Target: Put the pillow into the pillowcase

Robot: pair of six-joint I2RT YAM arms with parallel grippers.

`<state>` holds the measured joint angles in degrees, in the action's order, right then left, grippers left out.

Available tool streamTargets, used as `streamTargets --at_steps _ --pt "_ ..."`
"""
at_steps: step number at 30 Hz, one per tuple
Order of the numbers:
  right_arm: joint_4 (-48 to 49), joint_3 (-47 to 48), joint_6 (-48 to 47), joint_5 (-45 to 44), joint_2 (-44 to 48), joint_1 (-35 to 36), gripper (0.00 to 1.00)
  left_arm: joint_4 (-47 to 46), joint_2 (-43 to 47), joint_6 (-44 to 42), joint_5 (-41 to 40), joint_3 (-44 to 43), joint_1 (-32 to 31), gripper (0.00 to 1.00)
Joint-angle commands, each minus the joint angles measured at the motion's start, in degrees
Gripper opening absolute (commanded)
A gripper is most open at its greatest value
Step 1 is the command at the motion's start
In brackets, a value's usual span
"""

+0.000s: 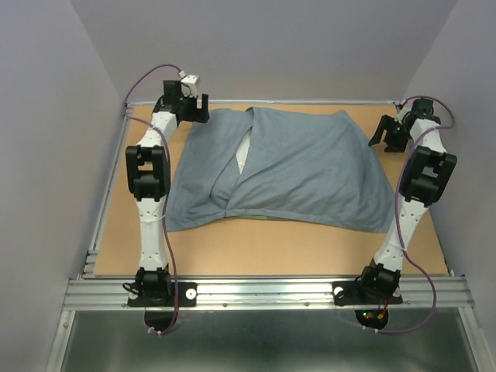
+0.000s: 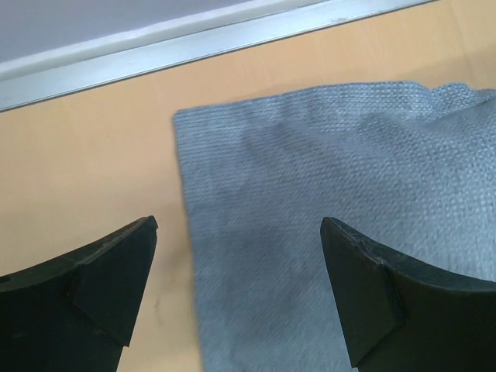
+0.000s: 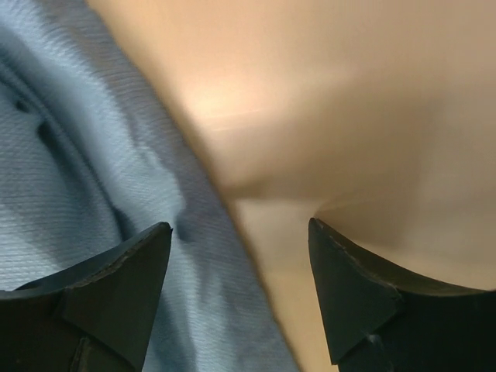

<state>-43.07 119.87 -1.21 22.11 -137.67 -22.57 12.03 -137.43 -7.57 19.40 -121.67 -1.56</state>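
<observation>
Looking down from the top external view, the pillowcase (image 1: 302, 170) lies grey-blue side up across the middle of the surface (image 1: 271, 248). It bulges, with a fold running from 12 toward 7 o'clock. In the slit of that fold a narrow strip of the white pillow (image 1: 243, 155) shows. The pillow seems mostly covered by the cloth, but whether it sits inside or merely under it I cannot tell. The left gripper (image 1: 200, 106) hovers at the case's 10 o'clock corner and the right gripper (image 1: 385, 133) at its 2 o'clock corner.

In the left wrist view, the left gripper (image 2: 240, 232) is spread wide and holds nothing. The cloth's corner lies flat below it, with the edge running down between the fingers and bare surface toward 9 o'clock.

In the right wrist view, the right gripper (image 3: 240, 229) is parted and empty. The cloth's edge passes under the finger at 8 o'clock, and blurred bare surface fills the rest.

The risks are likely these:
- **Right side:** that gripper sits half off the edge, so closing here could catch only the hem or nothing at all.
- **Both corners:** a pinch through both layers would trap the cloth instead of shaking it down.
- **The slit:** lifting the corners could let the pillow slide back out through the open fold.
</observation>
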Motion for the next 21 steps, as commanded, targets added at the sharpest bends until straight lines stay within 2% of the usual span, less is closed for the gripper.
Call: streamTargets --at_steps 1,2,5,6,7,8,9,10,12,13,18,20,21 --pt "0.71 0.28 0.95 4.95 -1.20 3.49 0.72 -1.31 -4.24 0.36 -4.80 -4.28 -2.48 0.99" --pt "0.71 0.19 0.86 5.66 -1.64 3.76 0.66 -1.22 -4.78 0.45 -5.16 -4.11 -2.65 0.96" --pt "0.62 0.27 0.34 5.93 -1.73 4.37 0.31 -0.87 -5.31 0.02 -7.26 -3.58 -2.92 0.80" --pt "0.62 1.06 0.25 5.15 -1.82 4.37 0.13 -0.09 -5.48 -0.68 -8.49 -3.49 -2.40 0.64" --pt "0.62 1.41 0.07 4.18 -1.82 4.37 0.04 0.53 -5.57 -0.86 -8.76 -3.66 -1.96 0.54" --pt "0.53 1.85 -0.28 3.04 -1.73 4.37 0.01 1.15 -5.75 -0.95 -9.46 -3.84 -1.43 0.46" --pt "0.53 2.20 -1.06 1.03 -1.21 4.37 0.01 2.37 -5.66 -1.13 -9.73 -4.02 -0.12 0.31" --pt "0.62 2.29 -1.59 -0.39 -0.85 4.37 0.00 3.16 -5.57 -1.56 -9.90 -4.10 0.50 0.20" --pt "0.62 2.38 -3.00 -4.50 0.11 4.37 0.01 4.92 -5.05 -2.62 -12.61 -4.02 1.04 0.03" --pt "0.70 2.56 -3.35 -6.10 0.55 4.37 0.01 5.28 -4.61 -3.32 -14.02 -3.76 2.78 0.00" --pt "1.32 2.82 -6.86 -13.84 3.89 4.29 0.01 0.82 4.34 -7.53 -20.87 4.74 7.62 0.00" --pt "1.58 3.08 -7.84 -13.06 4.95 4.29 0.01 0.01 7.51 -9.03 -21.85 5.82 8.33 0.03" --pt "1.58 3.17 -8.10 -10.97 6.17 4.29 0.01 1.14 8.65 -10.26 -21.68 4.61 8.50 0.39"
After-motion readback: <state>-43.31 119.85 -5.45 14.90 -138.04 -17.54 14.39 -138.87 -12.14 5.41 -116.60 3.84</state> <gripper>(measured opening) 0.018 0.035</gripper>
